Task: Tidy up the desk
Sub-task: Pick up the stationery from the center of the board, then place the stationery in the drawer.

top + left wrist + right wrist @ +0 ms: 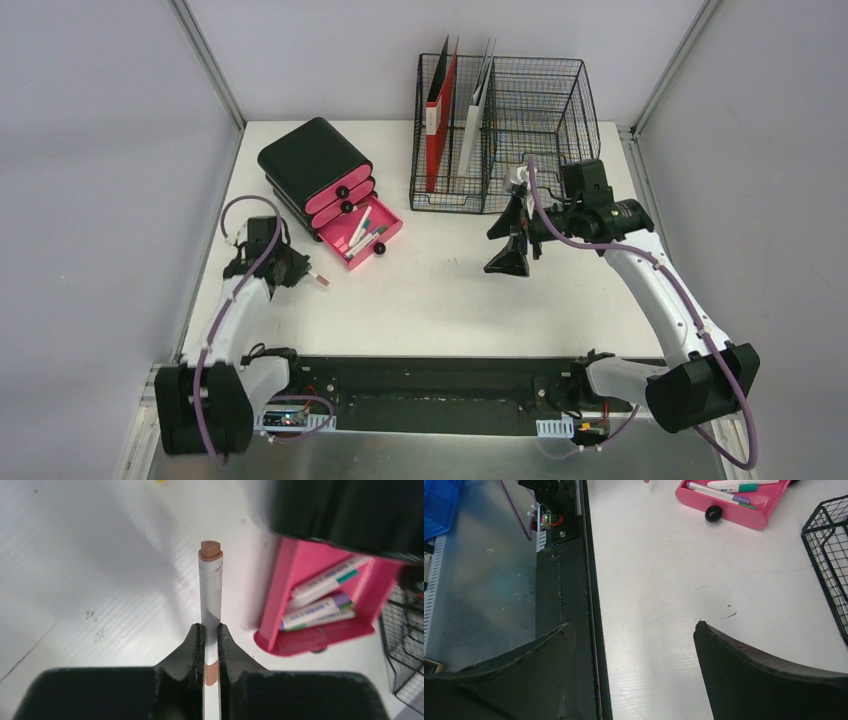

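Observation:
The desk (440, 290) is a white tabletop. At its left side my left gripper (300, 268) is shut on a white marker with a brown cap (320, 278). In the left wrist view the marker (210, 587) sticks out forward between the shut fingers (194, 645) of the left gripper (210, 628), brown cap pointing away. Just right of it the open pink drawer (320, 605) holds several markers. My right gripper (512, 235) hangs open over the desk's middle right, in front of the wire rack, nothing between its fingers (744, 675).
A black and pink drawer unit (318, 170) stands at the back left, its lowest drawer (362, 232) pulled out. A black wire-mesh rack (505, 130) with red and white folders stands at the back centre. A black rail (591, 605) runs along the near edge.

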